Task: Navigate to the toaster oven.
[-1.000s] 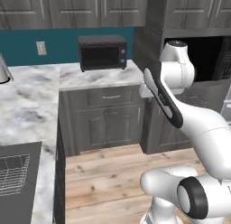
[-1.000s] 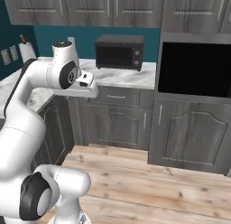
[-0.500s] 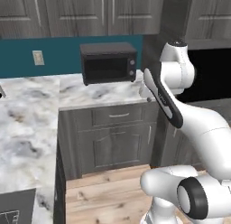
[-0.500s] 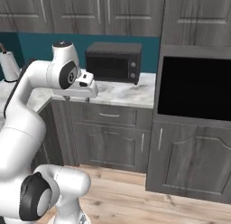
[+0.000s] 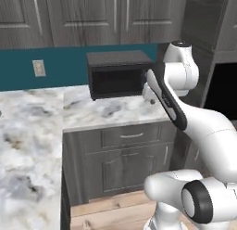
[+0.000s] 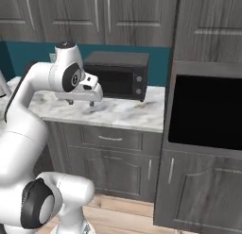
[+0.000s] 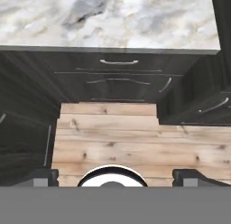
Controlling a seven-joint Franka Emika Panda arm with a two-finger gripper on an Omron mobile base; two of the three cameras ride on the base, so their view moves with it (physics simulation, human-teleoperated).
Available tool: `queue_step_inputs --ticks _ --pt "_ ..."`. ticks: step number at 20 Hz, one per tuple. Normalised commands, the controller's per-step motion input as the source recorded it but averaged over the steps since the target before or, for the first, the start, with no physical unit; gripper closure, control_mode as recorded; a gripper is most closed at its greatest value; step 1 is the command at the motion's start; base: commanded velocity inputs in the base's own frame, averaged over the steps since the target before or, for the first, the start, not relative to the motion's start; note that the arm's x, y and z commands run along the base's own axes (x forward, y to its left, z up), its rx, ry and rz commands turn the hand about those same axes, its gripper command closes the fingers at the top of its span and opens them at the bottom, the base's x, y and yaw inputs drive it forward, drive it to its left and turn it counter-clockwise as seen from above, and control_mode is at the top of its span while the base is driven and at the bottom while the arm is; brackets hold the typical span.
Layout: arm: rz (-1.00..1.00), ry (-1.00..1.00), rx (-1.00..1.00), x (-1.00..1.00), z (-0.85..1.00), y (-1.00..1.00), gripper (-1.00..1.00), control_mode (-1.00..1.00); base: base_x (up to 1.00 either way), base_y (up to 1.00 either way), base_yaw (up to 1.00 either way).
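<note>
The toaster oven (image 5: 118,76) is a small black box with a dark glass door, standing at the back of the marble counter against the teal wall. In the right base view the toaster oven (image 6: 118,76) shows two small knobs on its right side. My gripper (image 6: 80,102) hangs open and empty above the wood floor, short of the counter's front edge and pointing down. Its hand (image 5: 149,91) sits right of the oven door in the left base view. In the hand view the fingertips (image 7: 43,175) stand wide apart over the wood floor.
The marble counter (image 5: 32,131) runs left and wraps toward me, over grey drawers and doors (image 6: 111,155). A tall cabinet with a large black built-in appliance (image 6: 205,110) stands right of the counter. Upper cabinets (image 5: 92,15) hang above. Wood floor (image 7: 113,137) lies before the cabinets.
The whole scene has shifted: the base has driven closer, so the toaster oven and counter look larger and nearer. The arm keeps the same pose and the gripper stays open.
</note>
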Motion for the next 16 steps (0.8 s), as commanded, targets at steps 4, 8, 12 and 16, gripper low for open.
queue_step_inputs --ticks 4,8,12,16 --pt "0.0 0.0 0.0 0.0 0.0 0.0 -1.0 1.0 0.78 0.32 0.0" --pt "0.0 0.0 0.0 0.0 0.0 0.0 -1.0 1.0 0.89 0.35 0.0" --pt "0.0 0.0 0.0 0.0 0.0 0.0 -1.0 1.0 0.77 0.27 0.0" --pt "0.0 0.0 0.0 0.0 0.0 0.0 -1.0 1.0 0.66 0.16 0.0"
